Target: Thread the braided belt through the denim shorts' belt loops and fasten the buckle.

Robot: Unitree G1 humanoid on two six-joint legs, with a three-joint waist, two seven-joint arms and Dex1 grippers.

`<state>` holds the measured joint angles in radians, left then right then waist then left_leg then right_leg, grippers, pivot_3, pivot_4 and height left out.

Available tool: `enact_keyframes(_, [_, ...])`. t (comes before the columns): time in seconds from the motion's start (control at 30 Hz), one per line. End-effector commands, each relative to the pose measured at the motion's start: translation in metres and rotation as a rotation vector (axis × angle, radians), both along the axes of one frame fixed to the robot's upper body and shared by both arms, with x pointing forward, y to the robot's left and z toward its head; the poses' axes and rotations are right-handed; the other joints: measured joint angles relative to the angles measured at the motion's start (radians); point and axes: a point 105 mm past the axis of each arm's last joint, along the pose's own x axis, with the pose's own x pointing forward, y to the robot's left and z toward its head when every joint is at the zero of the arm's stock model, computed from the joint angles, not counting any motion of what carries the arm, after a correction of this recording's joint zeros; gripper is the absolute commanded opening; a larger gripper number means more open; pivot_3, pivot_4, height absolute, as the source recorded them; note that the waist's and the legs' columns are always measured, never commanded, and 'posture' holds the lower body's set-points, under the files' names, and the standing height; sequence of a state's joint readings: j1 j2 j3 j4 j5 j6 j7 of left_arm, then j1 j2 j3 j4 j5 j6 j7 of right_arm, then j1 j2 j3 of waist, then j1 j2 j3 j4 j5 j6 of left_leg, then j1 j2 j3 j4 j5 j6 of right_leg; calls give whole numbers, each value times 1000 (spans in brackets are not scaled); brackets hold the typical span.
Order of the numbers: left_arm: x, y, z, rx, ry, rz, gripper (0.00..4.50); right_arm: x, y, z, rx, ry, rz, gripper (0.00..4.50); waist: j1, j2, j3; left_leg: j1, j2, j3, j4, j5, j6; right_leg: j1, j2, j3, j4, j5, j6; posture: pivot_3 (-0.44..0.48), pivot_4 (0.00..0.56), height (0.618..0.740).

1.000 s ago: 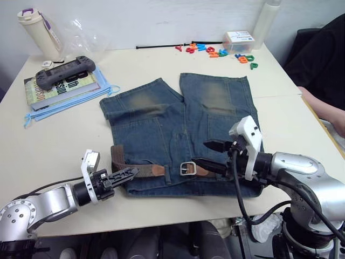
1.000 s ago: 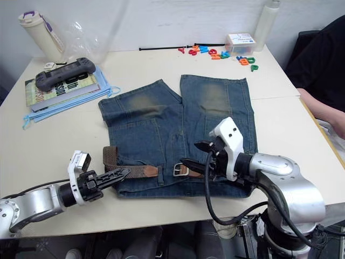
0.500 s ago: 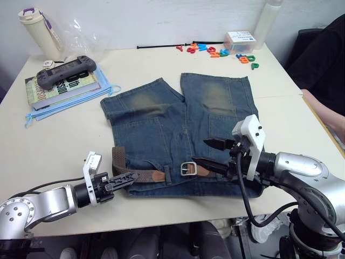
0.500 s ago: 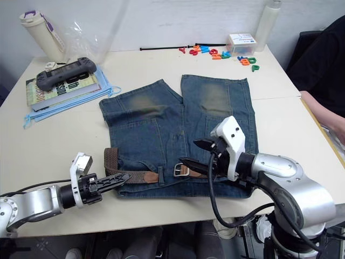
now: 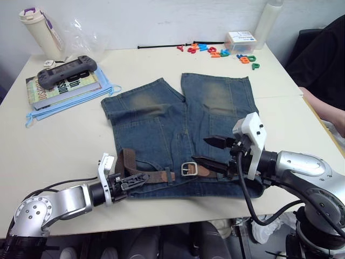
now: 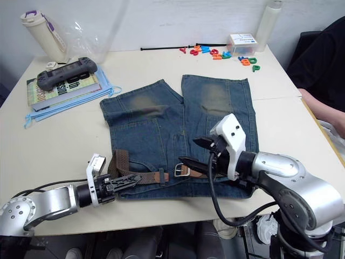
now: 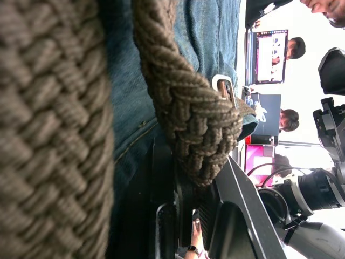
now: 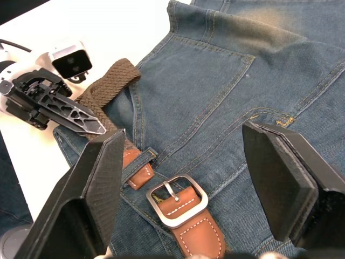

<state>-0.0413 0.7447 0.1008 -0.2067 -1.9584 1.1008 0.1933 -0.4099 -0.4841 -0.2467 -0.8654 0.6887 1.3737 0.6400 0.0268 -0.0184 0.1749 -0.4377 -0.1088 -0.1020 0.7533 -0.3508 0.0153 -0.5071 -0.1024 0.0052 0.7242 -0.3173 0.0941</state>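
The denim shorts (image 5: 183,129) lie flat on the worktop (image 5: 64,140). The left gripper (image 5: 136,179) is clamped on the braided belt (image 5: 141,174) at the waistband — the right gripper (image 5: 207,151), fingers apart, hovers by the buckle (image 5: 188,169).

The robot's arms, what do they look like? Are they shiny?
Yes. Both arms are shiny silver metal tubes with black joints. Each hand, left hand and right hand, has two thin black pointy fingers and a white boxy block behind them. Black cables loop along both arms.
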Motion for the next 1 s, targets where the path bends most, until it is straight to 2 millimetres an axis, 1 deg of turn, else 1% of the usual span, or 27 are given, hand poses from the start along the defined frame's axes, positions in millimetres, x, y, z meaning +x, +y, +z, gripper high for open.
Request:
enact_keyframes(0.03, [-3, -13, 1, 2, -17, -89, 0, -12, 5, 10, -20, -93, 26, 3691, 2, 0, 0, 0, 0, 0, 0, 0, 0, 0, 0, 0, 0, 0, 0, 0, 150, 659])
enact_keyframes(0.1, [3, -19, -4, 26, -32, -110, 0, -12, 5, 6, -42, -83, 29, 3691, 2, 0, 0, 0, -1, 0, 0, 0, 0, 0, 0, 0, -1, 0, 0, 0, 150, 659])
enact_keyframes(0.17, [4, -25, -5, 60, -79, -175, 0, -13, 4, 1, -64, -75, 33, 3691, 3, 0, 0, 0, -1, 0, 0, 0, 1, 1, -1, 0, -1, 1, 1, 0, 150, 659])
enact_keyframes(0.27, [5, -29, -10, 125, -144, -261, 0, -13, 3, -3, -89, -69, 37, 3691, 3, 0, 0, 0, -2, 0, 0, 1, 2, 2, -1, 0, -2, 1, 2, 0, 150, 659])
enact_keyframes(0.33, [11, -30, -10, 125, -160, -274, 0, -14, 3, -7, -110, -63, 46, 3691, 4, 0, 0, 0, -2, 0, 0, 1, 2, 2, -1, 0, -3, 1, 2, 0, 150, 659])
enact_keyframes(0.4, [18, -30, -11, 126, -179, -282, 0, -17, 4, -18, -198, -78, 61, 3691, 5, 0, 0, 0, -2, 0, 0, 1, 2, 3, -2, 0, -3, 1, 2, 0, 150, 659])
enact_keyframes(0.47, [21, -30, -13, 132, -187, -290, 0, -17, 5, -23, -260, -119, 69, 3691, 7, 0, 0, 1, -2, 0, 0, 1, 3, 4, -2, -1, -5, 2, 3, 0, 150, 659])
enact_keyframes(0.53, [24, -30, -13, 123, -196, -297, 0, -17, 6, -30, -374, -227, 88, 3691, 8, 1, -1, 2, -2, -1, 0, 1, 3, 6, -2, -2, -7, 2, 4, 0, 150, 659])
enact_keyframes(0.6, [25, -31, -14, 120, -199, -301, 0, -17, 7, -35, -425, -308, 107, 3691, 12, 1, -1, 3, -2, -1, 0, 1, 5, 9, -2, -2, -10, 3, 6, 0, 150, 659])
enact_keyframes(0.67, [25, -33, -14, 119, -206, -314, 0, -16, 11, -36, -474, -429, 131, 3691, 17, 1, -1, 3, -2, -1, 0, 2, 5, 10, -2, -3, -11, 4, 7, 0, 150, 659])
enact_keyframes(0.73, [27, -36, -14, 118, -218, -322, 0, -17, 12, -41, -541, -534, 168, 3691, 22, 1, -1, 3, -3, -1, 0, 2, 5, 10, -3, -3, -12, 5, 8, 0, 150, 659])
enact_keyframes(0.9, [32, -39, -14, 120, -225, -325, 0, -17, 16, -46, -607, -692, 220, 3691, 29, 1, -1, 4, -5, -1, 0, 2, 6, 12, -4, -3, -14, 6, 9, 0, 150, 659])
enact_keyframes(1.0, [33, -39, -12, 105, -226, -326, 0, -12, 16, -49, -654, -780, 208, 3691, 30, 1, -1, 5, -6, -1, 0, 3, 7, 13, -5, -3, -14, 6, 10, 0, 150, 659])
